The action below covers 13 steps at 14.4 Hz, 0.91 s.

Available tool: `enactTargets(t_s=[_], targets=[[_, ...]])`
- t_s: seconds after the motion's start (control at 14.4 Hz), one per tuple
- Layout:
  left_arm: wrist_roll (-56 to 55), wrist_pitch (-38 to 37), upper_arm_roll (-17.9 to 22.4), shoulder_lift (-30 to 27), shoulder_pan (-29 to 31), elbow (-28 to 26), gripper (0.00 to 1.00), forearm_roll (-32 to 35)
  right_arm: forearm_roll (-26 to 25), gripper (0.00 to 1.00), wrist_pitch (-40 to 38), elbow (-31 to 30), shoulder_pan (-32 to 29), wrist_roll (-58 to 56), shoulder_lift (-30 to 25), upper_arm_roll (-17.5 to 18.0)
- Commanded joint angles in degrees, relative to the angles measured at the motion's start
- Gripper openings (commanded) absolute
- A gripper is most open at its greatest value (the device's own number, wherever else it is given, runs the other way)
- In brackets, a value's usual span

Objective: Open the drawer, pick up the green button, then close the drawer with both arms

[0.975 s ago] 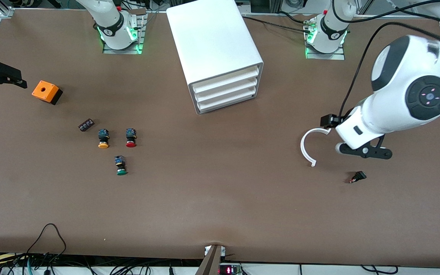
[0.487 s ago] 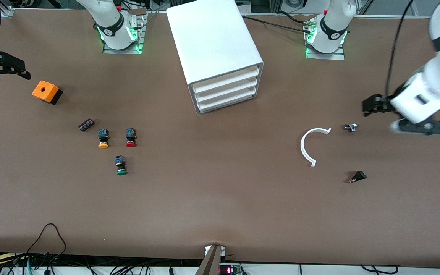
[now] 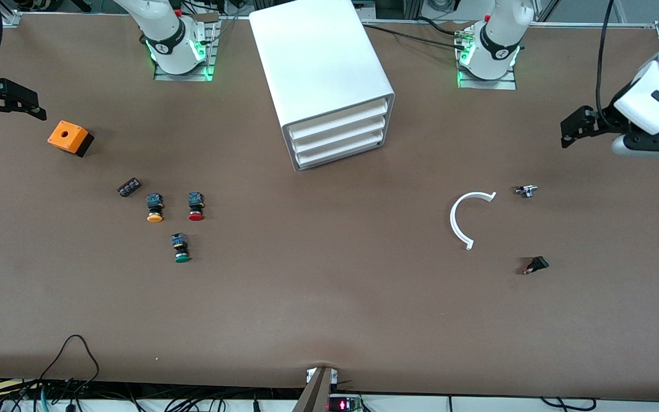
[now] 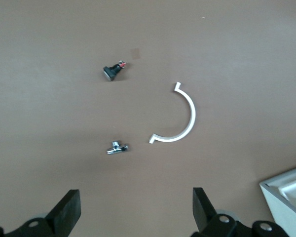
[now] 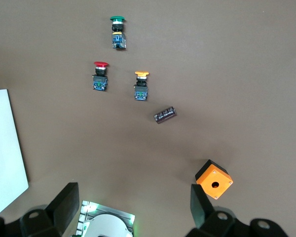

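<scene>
Green button (image 3: 181, 249) well apart from right pincer (image 3: 18, 102)

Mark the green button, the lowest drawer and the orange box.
green button (image 3: 182, 257), front view, on its round green cap
lowest drawer (image 3: 341, 151), front view, on its white front edge
orange box (image 3: 67, 136), front view, on its orange top face

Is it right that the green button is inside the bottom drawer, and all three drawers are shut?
Not quite. The green button lies out on the table, nearer the front camera than the red and yellow ones. All three drawers are shut. The front view shows it.
</scene>
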Motion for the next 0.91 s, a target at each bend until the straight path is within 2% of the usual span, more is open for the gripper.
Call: enactTargets(t_s=[0.0, 0.14, 0.84], targets=[[2.7, 3.0, 2.7, -1.6, -1.8, -2.9, 1.0, -3.1, -0.1, 1.0, 0.6, -0.9, 0.1, 0.3, -1.2, 0.0], [3.7, 3.1, 3.7, -0.7, -2.5, -2.0, 1.0, -2.9, -0.1, 1.0, 0.6, -0.9, 0.1, 0.3, -1.2, 0.0], [3.4, -1.2, 2.5, -0.4, -2.0, -0.2, 1.0, -0.7, -0.2, 1.0, 0.4, -0.6, -0.1, 0.2, -1.2, 0.0]])
